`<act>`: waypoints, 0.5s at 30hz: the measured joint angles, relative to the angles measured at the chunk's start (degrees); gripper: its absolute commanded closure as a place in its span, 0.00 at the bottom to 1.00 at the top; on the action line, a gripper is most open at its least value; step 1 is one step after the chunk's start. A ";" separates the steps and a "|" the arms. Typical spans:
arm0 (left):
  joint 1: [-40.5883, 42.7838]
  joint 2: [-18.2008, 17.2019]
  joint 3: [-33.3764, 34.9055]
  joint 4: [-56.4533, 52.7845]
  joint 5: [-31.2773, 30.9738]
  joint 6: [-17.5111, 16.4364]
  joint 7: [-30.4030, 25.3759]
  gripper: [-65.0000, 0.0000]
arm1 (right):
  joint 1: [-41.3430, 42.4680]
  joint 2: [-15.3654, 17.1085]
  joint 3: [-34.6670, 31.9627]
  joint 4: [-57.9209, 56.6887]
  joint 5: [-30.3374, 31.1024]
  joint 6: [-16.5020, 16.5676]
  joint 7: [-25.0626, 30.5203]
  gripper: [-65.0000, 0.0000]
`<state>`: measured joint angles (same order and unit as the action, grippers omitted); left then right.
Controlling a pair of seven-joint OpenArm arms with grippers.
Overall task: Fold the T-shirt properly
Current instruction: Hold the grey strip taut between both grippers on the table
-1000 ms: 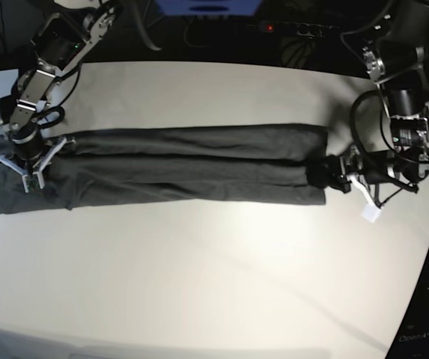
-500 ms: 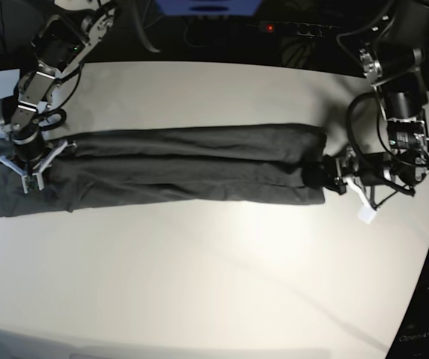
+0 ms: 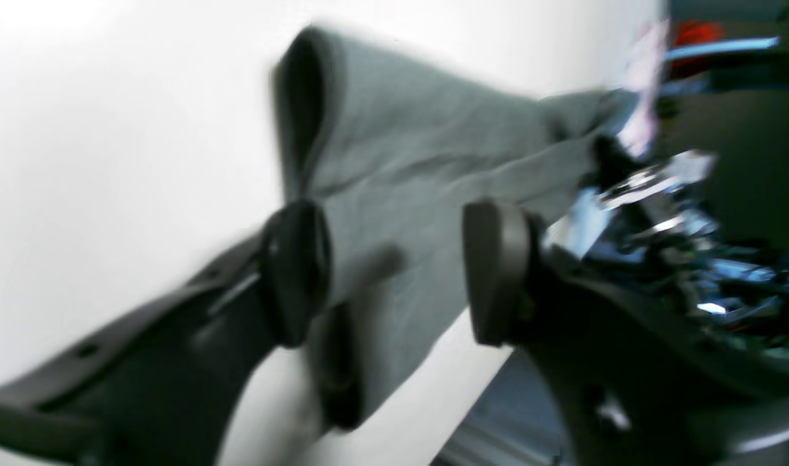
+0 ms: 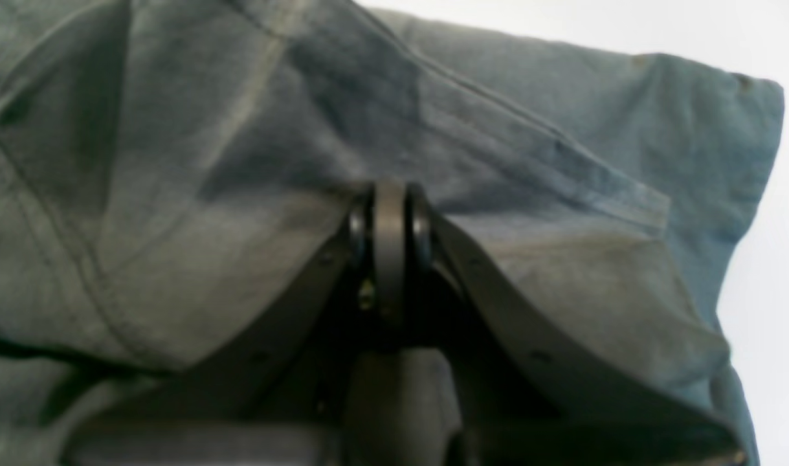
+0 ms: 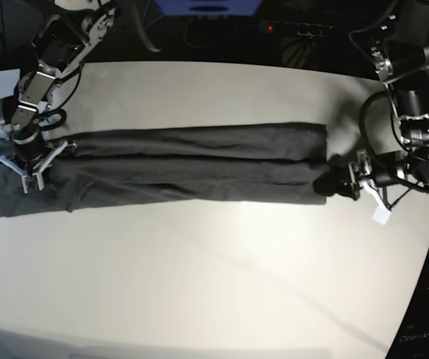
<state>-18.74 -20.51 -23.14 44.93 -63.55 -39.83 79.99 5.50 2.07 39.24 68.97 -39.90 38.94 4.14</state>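
Two end effectors sit at opposite ends of the T-shirt (image 5: 192, 164), folded long across the tabletop (image 5: 214, 284). The left end effector (image 3: 394, 272), blurred, gapes wide around its end. The right end effector (image 4: 389, 213) is pinched closed on cloth, its tips half buried.

T-shirt (image 5: 177, 168) is lying across the desk (image 5: 214, 277) as a long band. Right gripper (image 5: 28, 166) is sitting on its end at base-view left. Left gripper (image 5: 332, 183) is sitting at the opposite end, near the desk's edge.
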 measured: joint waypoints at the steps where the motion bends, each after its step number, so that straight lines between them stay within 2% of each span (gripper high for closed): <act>1: 0.00 0.02 0.00 0.00 -1.29 -0.02 0.00 0.42 | 0.00 0.00 0.02 0.02 -0.52 0.02 0.13 0.99; 5: 0.24 -0.17 0.02 0.00 -5.27 0.00 0.00 0.42 | 0.02 -0.07 0.02 0.04 -3.17 0.00 0.92 0.99; 10: 1.18 -0.31 0.07 0.02 -5.95 -0.02 -0.11 0.42 | 0.02 -0.35 0.02 0.13 -3.21 -0.22 0.92 0.99; 15: 3.08 -1.29 5.92 0.00 -5.77 0.00 0.24 0.42 | 0.02 -0.35 0.02 0.13 -3.23 -0.22 0.90 0.99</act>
<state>-15.66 -21.80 -17.21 44.93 -69.32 -39.83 80.23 5.52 1.72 39.27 69.10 -43.13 38.72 5.04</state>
